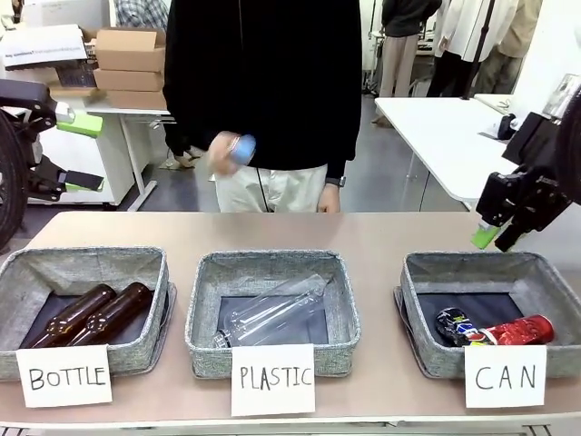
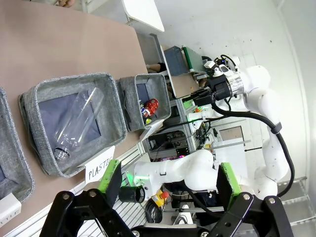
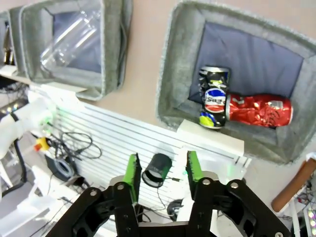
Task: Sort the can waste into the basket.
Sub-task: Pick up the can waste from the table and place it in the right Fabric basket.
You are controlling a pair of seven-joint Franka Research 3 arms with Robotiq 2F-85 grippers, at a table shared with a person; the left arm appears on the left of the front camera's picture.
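The basket (image 1: 434, 356) with the "CAN" card stands at the table's right front. A dark blue-black can (image 1: 453, 324) and a crumpled red can (image 1: 519, 331) lie side by side inside it. My right gripper (image 1: 491, 239) hangs high up, toward the basket's near side. In the right wrist view its green pads (image 3: 132, 173) stand apart with nothing between them, and it looks down on the dark can (image 3: 215, 97), the red can (image 3: 257, 110) and the basket (image 3: 169, 86). My left gripper (image 2: 169, 180) is wide open and holds nothing. From there the basket (image 2: 129, 106) and the red can (image 2: 151, 105) look small.
The middle "PLASTIC" basket (image 1: 201, 331) holds a clear plastic bottle (image 1: 272, 313). The left "BOTTLE" basket (image 1: 156, 309) holds two brown glass bottles (image 1: 91, 313). A person stands across the table, one hand (image 1: 227, 154) holding a blurred bluish thing. Bare tabletop (image 1: 372, 236) lies behind the baskets.
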